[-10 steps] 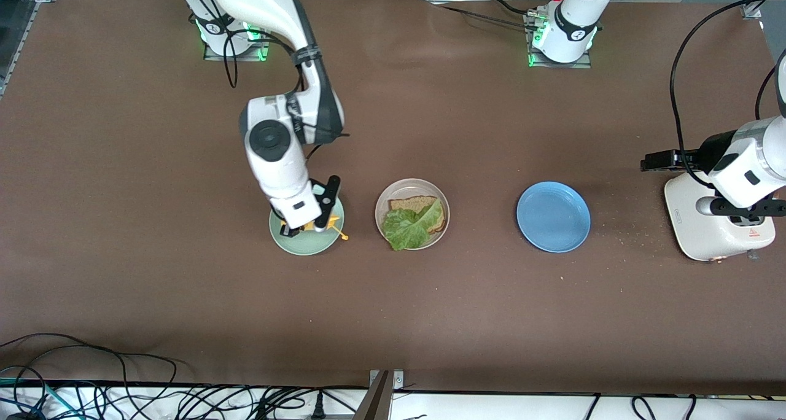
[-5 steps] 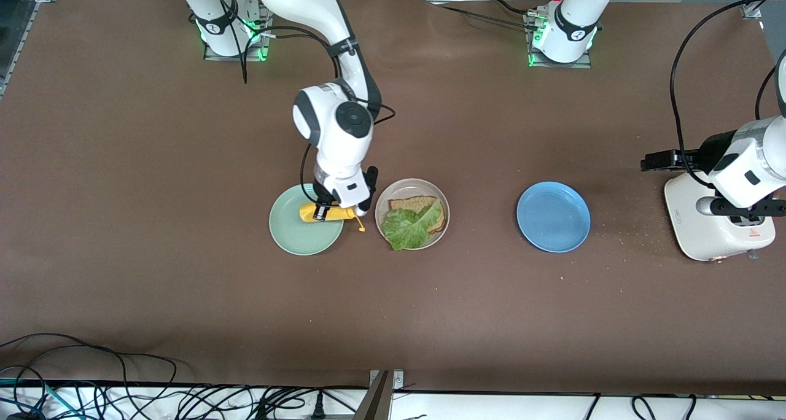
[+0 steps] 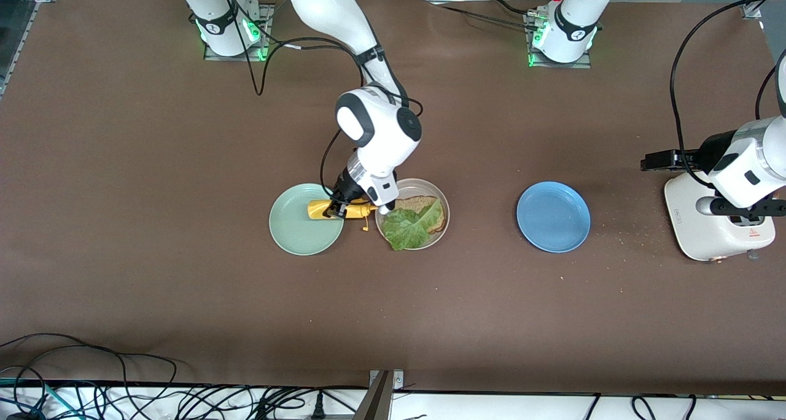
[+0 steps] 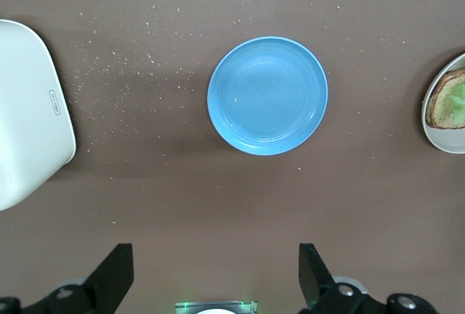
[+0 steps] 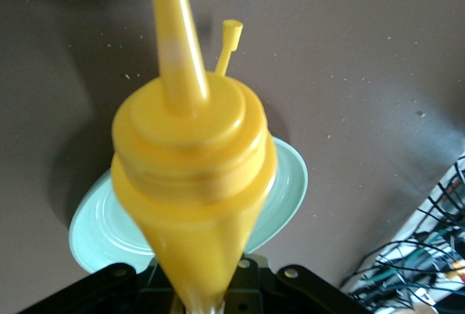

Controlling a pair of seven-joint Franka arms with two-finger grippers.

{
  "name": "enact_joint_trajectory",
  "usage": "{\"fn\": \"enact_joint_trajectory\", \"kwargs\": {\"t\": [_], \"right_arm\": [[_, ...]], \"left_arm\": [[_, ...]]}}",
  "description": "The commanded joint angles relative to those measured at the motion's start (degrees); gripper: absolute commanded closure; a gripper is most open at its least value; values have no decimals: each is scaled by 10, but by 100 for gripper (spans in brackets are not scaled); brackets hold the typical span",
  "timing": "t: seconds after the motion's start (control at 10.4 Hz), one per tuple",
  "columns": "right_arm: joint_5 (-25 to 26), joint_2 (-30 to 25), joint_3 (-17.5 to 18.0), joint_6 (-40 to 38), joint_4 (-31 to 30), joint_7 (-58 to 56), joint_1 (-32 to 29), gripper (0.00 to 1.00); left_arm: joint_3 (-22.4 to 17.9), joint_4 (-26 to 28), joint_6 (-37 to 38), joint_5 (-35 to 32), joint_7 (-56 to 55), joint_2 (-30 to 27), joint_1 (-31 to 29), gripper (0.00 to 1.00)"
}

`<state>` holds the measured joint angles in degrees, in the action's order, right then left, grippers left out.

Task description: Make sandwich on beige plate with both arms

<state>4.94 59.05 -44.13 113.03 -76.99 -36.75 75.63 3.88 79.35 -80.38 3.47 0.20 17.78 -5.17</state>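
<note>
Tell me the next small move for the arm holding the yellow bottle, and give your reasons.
Probably carry the yellow squeeze bottle on until its nozzle is over the lettuce. The right end effector grips it tipped sideways between the mint-green plate and the beige plate, short of the leaf and bread. The left end effector waits open over the table near the blue plate.

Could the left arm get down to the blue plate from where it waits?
Probably yes. The left hand hangs open over bare table beside the blue plate, which carries nothing. The right hand is busy with the yellow squeeze bottle near the beige plate.
</note>
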Motion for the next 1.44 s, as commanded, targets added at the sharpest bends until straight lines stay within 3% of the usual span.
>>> {"fn": "enact_joint_trajectory", "kwargs": {"t": [0.0,0.67,0.96,1.15,1.34], "right_arm": [[35,35,-12,-33,36,22,17,100],[37,36,-13,-33,47,14,10,100],[18,17,-36,-66,64,-45,-4,100],[-40,-4,-76,-102,87,-120,-25,100],[-152,-23,-141,-107,84,-184,-38,100]], "left_arm": [[0,-2,7,-19,-6,-3,3,0],[0,-2,11,-19,-6,-2,3,0],[-3,-4,11,-21,-6,-2,2,0],[-2,-5,18,-59,1,-3,0,0],[-4,-5,29,-72,2,-4,-5,0]]}}
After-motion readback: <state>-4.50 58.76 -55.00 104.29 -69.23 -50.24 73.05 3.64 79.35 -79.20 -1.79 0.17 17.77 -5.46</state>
